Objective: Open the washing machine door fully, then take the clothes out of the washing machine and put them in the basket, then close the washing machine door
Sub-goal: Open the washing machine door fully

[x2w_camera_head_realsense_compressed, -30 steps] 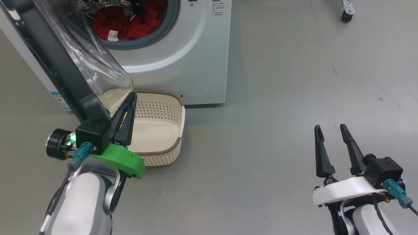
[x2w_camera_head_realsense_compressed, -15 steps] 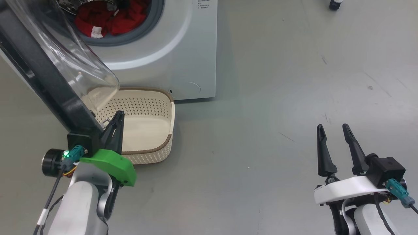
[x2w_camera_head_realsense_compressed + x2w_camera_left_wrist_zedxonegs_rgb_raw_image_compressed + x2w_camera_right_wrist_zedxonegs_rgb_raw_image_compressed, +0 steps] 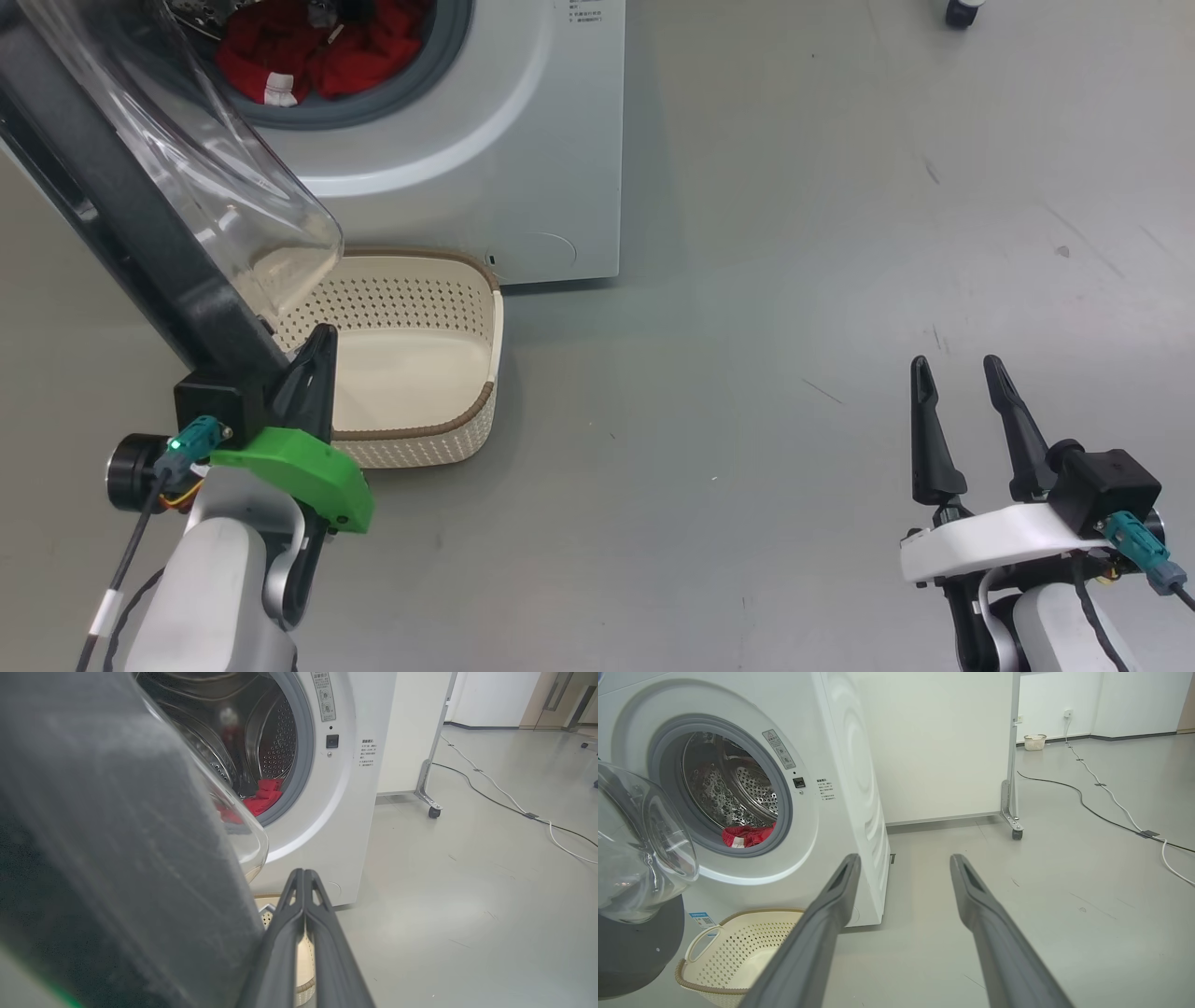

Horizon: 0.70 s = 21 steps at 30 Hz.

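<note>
Two grippers: left gripper (image 3: 324, 334) closed beside black-rimmed glass washing machine door (image 3: 112, 233), right gripper (image 3: 956, 364) wide, empty. Soft, light red clothes (image 3: 364, 65) should pinch easily at a fold.

Red clothes (image 3: 355, 65) inside washing machine (image 3: 523, 187), door (image 3: 121, 238) open

Grey floor (image 3: 794, 280): washing machine (image 3: 532, 140) standing on it; basket (image 3: 439, 453) just before it; cable (image 3: 1115, 802) trailing beyond.
</note>
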### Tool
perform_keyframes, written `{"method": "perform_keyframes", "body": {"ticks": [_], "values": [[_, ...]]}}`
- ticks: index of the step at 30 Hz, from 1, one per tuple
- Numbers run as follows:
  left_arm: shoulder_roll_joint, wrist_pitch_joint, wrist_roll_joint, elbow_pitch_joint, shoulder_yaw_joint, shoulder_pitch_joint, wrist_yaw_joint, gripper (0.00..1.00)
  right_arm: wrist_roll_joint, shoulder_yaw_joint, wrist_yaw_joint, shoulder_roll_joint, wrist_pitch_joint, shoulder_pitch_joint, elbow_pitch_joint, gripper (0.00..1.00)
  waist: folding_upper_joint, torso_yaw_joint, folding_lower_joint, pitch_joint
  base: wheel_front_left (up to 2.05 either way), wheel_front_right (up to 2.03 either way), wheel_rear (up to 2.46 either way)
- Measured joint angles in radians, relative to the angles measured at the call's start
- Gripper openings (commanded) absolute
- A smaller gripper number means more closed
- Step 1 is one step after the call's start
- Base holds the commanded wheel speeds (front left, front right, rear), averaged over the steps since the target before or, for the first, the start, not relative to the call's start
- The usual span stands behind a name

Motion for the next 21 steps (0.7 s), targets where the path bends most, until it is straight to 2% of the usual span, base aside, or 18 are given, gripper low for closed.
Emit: {"method": "perform_keyframes", "body": {"ticks": [21], "values": [[-0.013, -0.047, -0.008, 0.087, -0.004, -0.027, 0.000, 0.00, -0.017, -0.031, 0.017, 0.009, 0.000, 0.019, 0.012, 1.00, 0.0000, 0.086, 0.0000, -0.017, 0.00, 0.00, 0.00]]}}
